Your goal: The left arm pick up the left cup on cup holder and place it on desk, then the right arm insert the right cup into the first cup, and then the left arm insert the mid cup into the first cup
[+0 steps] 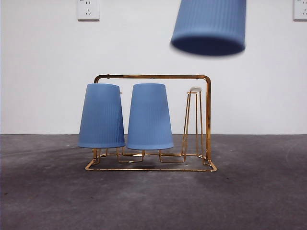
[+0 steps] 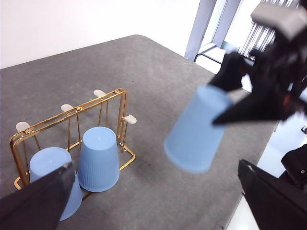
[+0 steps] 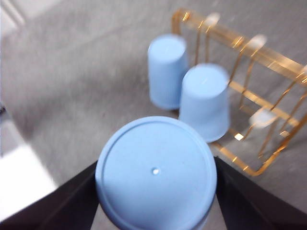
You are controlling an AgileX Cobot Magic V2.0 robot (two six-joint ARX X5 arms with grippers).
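The gold wire cup holder [image 1: 153, 76] stands on the dark grey desk [image 1: 249, 191]. Two blue ribbed cups hang upside down on it: the left cup [image 1: 101, 116] and the mid cup [image 1: 149, 116]. Its right peg [image 1: 194, 120] is bare. My right gripper [image 3: 156, 191] is shut on a third blue cup [image 3: 156, 167], held upside down high above the right of the holder [image 1: 209, 26]. The left wrist view shows that cup [image 2: 194, 136] in the right gripper [image 2: 259, 86]. My left gripper [image 2: 153, 201] is open and empty, above the desk and away from the holder [image 2: 72, 111].
Two wall sockets [image 1: 88, 8] [image 1: 300, 8] sit on the white wall behind. The desk's edge [image 2: 259, 143] runs under the right arm, with a pale floor and a window frame [image 2: 204, 26] beyond it.
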